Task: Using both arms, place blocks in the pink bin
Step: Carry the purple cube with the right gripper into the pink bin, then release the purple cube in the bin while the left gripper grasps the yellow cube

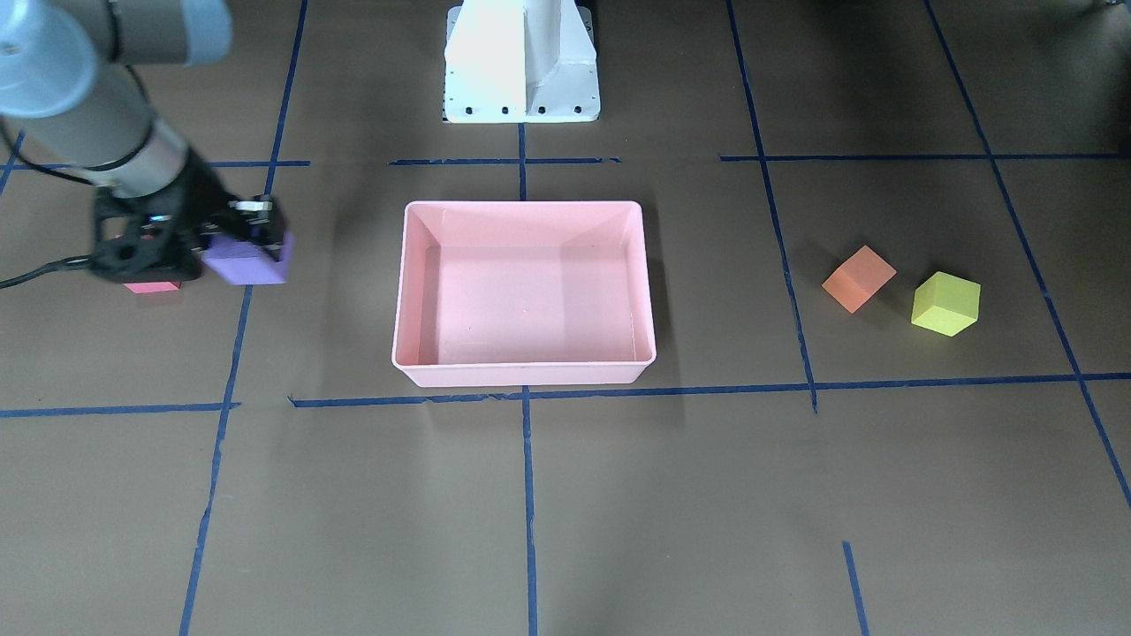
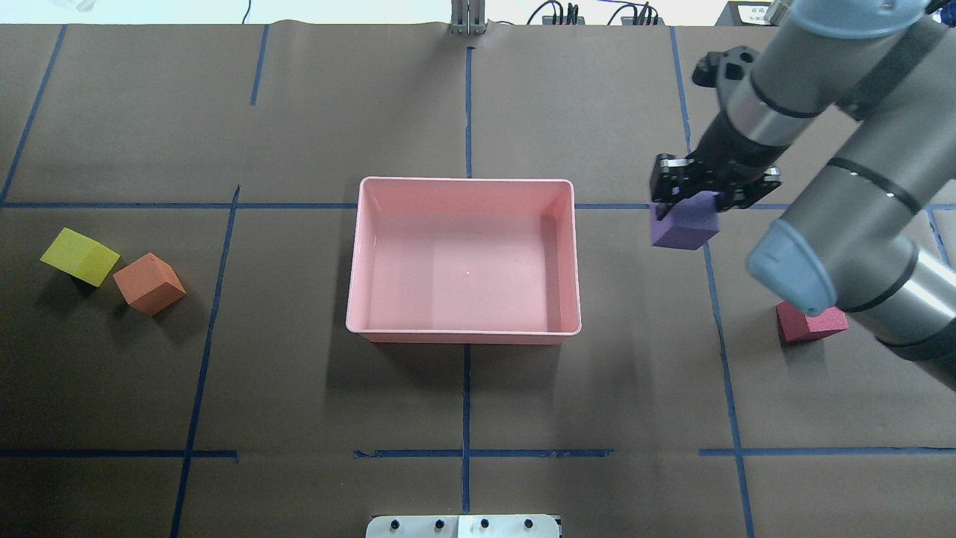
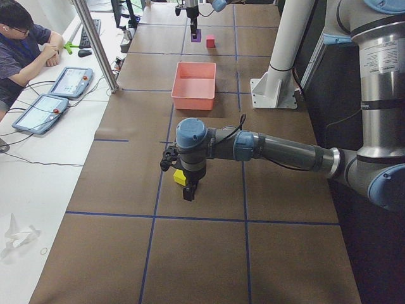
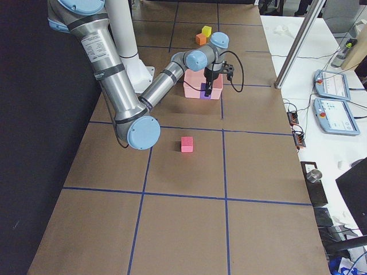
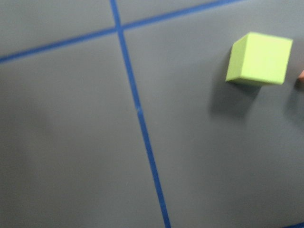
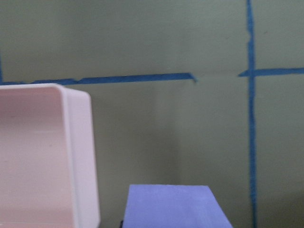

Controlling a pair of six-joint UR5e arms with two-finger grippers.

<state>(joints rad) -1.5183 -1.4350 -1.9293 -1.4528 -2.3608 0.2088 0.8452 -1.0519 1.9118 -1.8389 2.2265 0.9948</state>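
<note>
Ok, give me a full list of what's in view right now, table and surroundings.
table: 1, brown cover with blue tape grid
pink bin: 1, pale pink, table centre, empty
purple block: 1, purple, lifted beside the bin, robot's right
red block: 1, red, on the table, robot's right
orange block: 1, orange, on the table, robot's left
yellow-green block: 1, yellow-green, next to the orange block
pedestal: 1, white, table edge
operator: 1, dark shirt, seated beside the table
tablets: 2, grey, by the operator
right pincer: 1, black, shut on the purple block
left pincer: 1, black, near the yellow-green block; open or shut unclear
</note>
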